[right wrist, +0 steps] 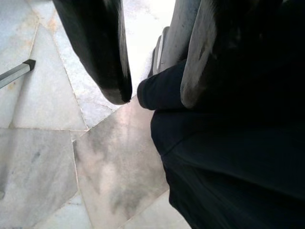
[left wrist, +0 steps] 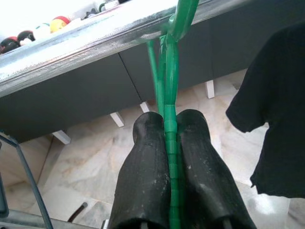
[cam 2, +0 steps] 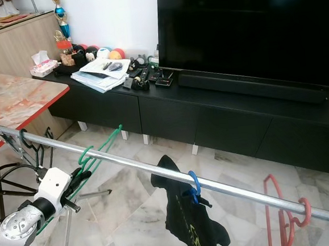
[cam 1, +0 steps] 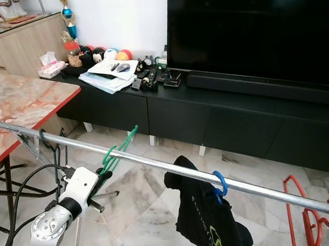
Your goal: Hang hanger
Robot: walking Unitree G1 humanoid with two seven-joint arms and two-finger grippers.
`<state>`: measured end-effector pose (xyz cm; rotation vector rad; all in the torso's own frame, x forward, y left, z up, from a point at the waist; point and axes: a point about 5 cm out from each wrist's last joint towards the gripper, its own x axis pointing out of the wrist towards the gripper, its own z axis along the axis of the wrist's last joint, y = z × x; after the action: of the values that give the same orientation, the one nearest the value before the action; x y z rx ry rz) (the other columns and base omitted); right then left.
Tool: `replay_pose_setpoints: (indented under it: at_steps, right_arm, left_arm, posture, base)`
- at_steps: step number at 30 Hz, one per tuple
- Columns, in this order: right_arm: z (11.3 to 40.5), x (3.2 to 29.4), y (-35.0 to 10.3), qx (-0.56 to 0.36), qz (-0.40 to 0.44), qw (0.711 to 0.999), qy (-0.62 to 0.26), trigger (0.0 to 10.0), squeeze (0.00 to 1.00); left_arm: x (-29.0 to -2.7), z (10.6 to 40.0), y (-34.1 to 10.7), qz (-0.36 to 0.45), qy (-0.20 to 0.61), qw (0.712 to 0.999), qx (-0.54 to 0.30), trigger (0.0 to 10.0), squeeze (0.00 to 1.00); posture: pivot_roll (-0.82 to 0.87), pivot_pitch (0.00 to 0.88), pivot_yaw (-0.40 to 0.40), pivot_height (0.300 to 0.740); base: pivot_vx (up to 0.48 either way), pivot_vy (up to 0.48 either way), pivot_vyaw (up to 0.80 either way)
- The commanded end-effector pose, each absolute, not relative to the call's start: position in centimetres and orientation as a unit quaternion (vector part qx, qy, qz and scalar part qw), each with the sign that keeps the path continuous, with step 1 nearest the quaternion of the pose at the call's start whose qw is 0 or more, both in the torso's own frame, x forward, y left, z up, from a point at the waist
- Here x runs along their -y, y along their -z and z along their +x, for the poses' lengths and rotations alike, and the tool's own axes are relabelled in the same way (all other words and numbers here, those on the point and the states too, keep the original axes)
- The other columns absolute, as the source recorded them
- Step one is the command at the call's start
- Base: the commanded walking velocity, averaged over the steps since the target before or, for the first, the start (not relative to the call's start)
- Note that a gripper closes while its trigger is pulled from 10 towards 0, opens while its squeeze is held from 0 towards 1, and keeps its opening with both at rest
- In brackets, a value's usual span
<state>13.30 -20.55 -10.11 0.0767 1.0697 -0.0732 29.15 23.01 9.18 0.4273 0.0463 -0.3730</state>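
A green hanger [cam 1: 119,150] leans against the silver rail [cam 1: 156,165], and its hook [left wrist: 180,19] curls over the bar. My left gripper [cam 1: 103,176] is just below the rail on its near side. Its two black fingers [left wrist: 145,167] are shut on the hanger's green stem. Further right on the rail a blue hanger [cam 1: 219,182] carries a black shirt [cam 1: 209,219], and a red hanger [cam 1: 313,216] hangs near the right end. My right gripper [right wrist: 155,98] hangs low over the marble floor, open with nothing between its fingers, beside a dark shape.
A red-edged marble table [cam 1: 15,109] stands at the left, close to the rail's end and the rack's frame [cam 1: 32,146]. A black TV console [cam 1: 221,118] with a large TV [cam 1: 253,25] and clutter runs behind the rail. Cables [cam 1: 13,194] trail along my left arm.
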Motion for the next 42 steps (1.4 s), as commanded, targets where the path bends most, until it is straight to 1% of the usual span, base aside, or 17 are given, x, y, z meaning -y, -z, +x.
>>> replay_pose_setpoints:
  at_steps: [1, 6, 15, 22, 26, 30, 31, 32, 42]
  right_arm:
    - [13.2, 20.7, 10.1, -0.511, 0.037, 0.858, 0.038, 10.0, 0.0]
    - [13.2, 20.7, 10.1, -0.512, 0.036, 0.858, 0.037, 10.0, 0.0]
    - [13.2, 20.7, 10.1, -0.513, 0.032, 0.857, 0.035, 10.0, 0.0]
    - [13.1, 20.7, 10.2, -0.514, 0.032, 0.856, 0.035, 10.0, 0.0]
    - [13.1, 20.7, 10.2, -0.515, 0.03, 0.856, 0.032, 10.0, 0.0]
    - [13.0, 20.7, 10.2, -0.515, 0.033, 0.856, 0.033, 10.0, 0.0]
    - [13.0, 20.7, 10.2, -0.515, 0.033, 0.856, 0.032, 10.0, 0.0]
    - [13.0, 20.7, 10.2, -0.515, 0.034, 0.856, 0.033, 10.0, 0.0]
    - [13.0, 20.6, 10.2, -0.515, 0.033, 0.856, 0.032, 10.0, 0.0]
  left_arm:
    - [-23.0, 29.6, -9.7, 0.218, 0.174, 0.96, -0.018, 10.0, 0.0]
    - [-22.9, 30.3, -8.7, 0.211, 0.14, 0.965, -0.061, 10.0, 0.0]
    - [-21.9, 31.1, -7.9, 0.196, 0.126, 0.968, -0.089, 10.0, 0.0]
    - [-22.6, 31.1, -6.7, 0.18, 0.076, 0.97, -0.144, 10.0, 0.0]
    - [-22.4, 30.9, -6.5, 0.141, 0.062, 0.977, -0.144, 10.0, 0.0]
    - [-21.7, 30.8, -6.6, 0.127, 0.072, 0.98, -0.133, 10.0, 0.0]
    - [-21.7, 30.8, -6.6, 0.122, 0.07, 0.981, -0.13, 10.0, 0.57]
    - [-21.5, 30.8, -6.9, 0.116, 0.07, 0.983, -0.12, 10.0, 1.0]
    - [-21.7, 30.4, -8.2, 0.108, 0.063, 0.988, -0.088, 10.0, 1.0]
  posture:
    - [0.07, 0.0, -0.039, 0.74]
    - [0.07, 0.0, -0.039, 0.74]
    - [0.06, 0.0, -0.039, 0.74]
    - [0.06, 0.0, -0.037, 0.74]
    - [0.06, 0.0, -0.038, 0.74]
    - [0.07, 0.0, -0.037, 0.74]
    - [0.06, 0.0, -0.036, 0.74]
    - [0.06, 0.0, -0.035, 0.74]
    - [0.07, 0.0, -0.035, 0.74]
  base:
    - [0.0, 0.0, 0.0]
    - [0.0, 0.0, 0.0]
    - [0.0, 0.0, 0.0]
    - [0.0, 0.0, 0.0]
    - [0.0, 0.0, 0.0]
    - [0.0, 0.0, 0.0]
    - [0.0, 0.0, 0.0]
    - [0.0, 0.0, 0.0]
    - [0.0, 0.0, 0.0]
